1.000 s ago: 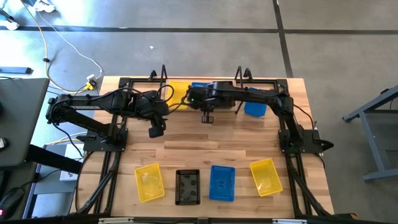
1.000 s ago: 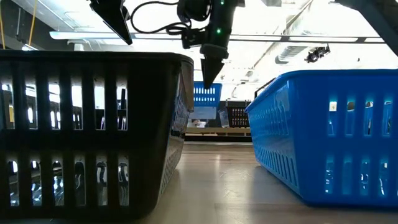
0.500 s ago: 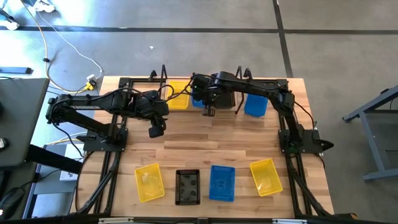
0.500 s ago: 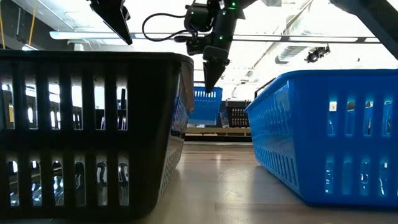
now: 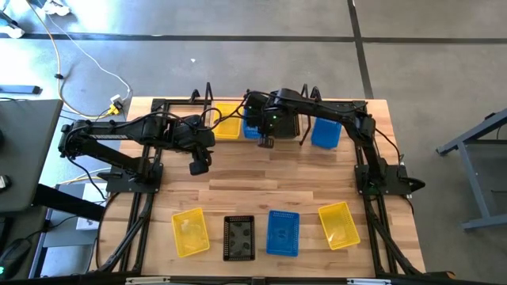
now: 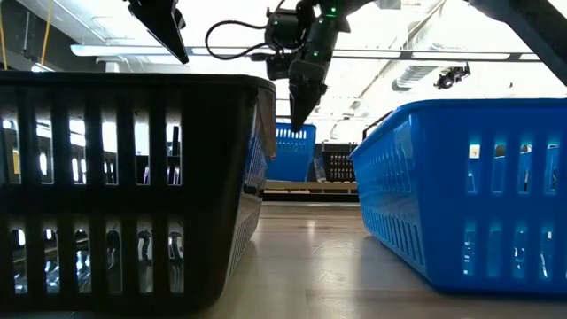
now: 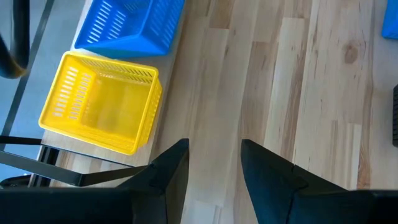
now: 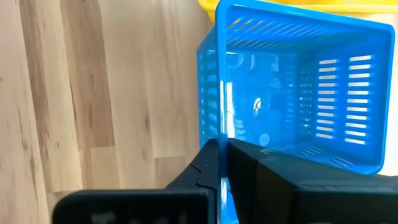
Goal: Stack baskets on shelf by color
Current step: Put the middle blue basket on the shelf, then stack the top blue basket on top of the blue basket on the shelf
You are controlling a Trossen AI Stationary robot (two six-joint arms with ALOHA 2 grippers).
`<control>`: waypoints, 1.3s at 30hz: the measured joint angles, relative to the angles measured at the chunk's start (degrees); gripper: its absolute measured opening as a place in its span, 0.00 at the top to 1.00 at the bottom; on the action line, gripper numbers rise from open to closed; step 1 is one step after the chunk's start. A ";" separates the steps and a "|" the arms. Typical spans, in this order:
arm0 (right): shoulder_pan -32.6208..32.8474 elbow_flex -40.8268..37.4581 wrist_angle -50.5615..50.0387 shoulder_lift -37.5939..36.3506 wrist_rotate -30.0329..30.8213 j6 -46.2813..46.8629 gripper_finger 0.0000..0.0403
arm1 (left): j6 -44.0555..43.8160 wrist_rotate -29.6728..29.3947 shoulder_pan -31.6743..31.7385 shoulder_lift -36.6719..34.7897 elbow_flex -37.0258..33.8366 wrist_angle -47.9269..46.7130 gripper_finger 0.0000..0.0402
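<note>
Grey concrete floor, yellow cable, ceiling lights

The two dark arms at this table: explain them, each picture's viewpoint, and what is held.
These are two robot arms, left arm and right arm, each ending in two-finger jaws. One picture looks straight down, one level across the tabletop, one from each wrist. Four small perforated plastic baskets stand in a row: yellow, black, blue, yellow. The right arm's jaws are shut on the wall of another blue perforated basket at the low wooden shelf, beside a yellow one. The left arm's jaws hang open, empty.
</note>
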 joint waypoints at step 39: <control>4.13 -0.02 0.83 -11.79 3.28 16.59 0.89 | -0.17 0.02 0.09 0.00 0.00 -6.28 0.66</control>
